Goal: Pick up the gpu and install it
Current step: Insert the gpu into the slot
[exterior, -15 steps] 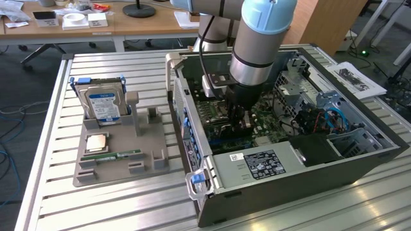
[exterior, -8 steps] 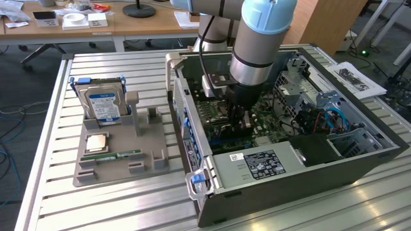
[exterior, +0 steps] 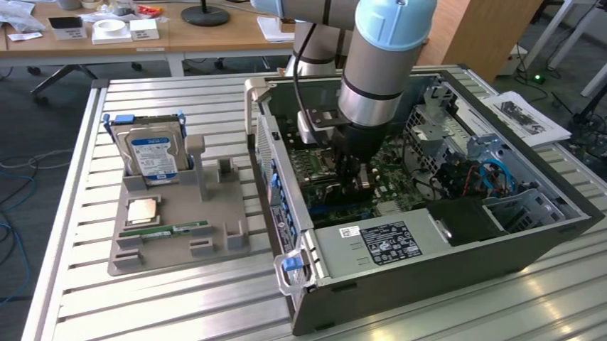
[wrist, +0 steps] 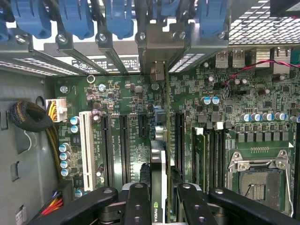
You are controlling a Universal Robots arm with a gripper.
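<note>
The black two-fingered gripper (wrist: 159, 199) on the grey-and-blue robot arm is down inside the open dark-grey computer case (exterior: 531, 234), its fingers partly closed on the upper edge of the gpu (wrist: 158, 164), a thin dark expansion card with a silvery end bracket, seen edge-on in the wrist view. The card stands upright over the green motherboard (wrist: 225, 108), lined up along one of the long black expansion slots (wrist: 125, 145), its bracket end reaching towards the row of blue slot clips (wrist: 75, 18) at the case's rear wall. Whether its edge connector is already seated in the slot I cannot tell. The likely trouble is misalignment: if the card sits slightly off the slot line or tilted, pressing down could jam its edge against the slot housing or nearby capacitors, and the bracket could catch on the rear frame. Outside the case, on the grey holder tray (exterior: 170, 241), the silver hard drive with a blue-white label (exterior: 152, 156) stands upright.
</note>
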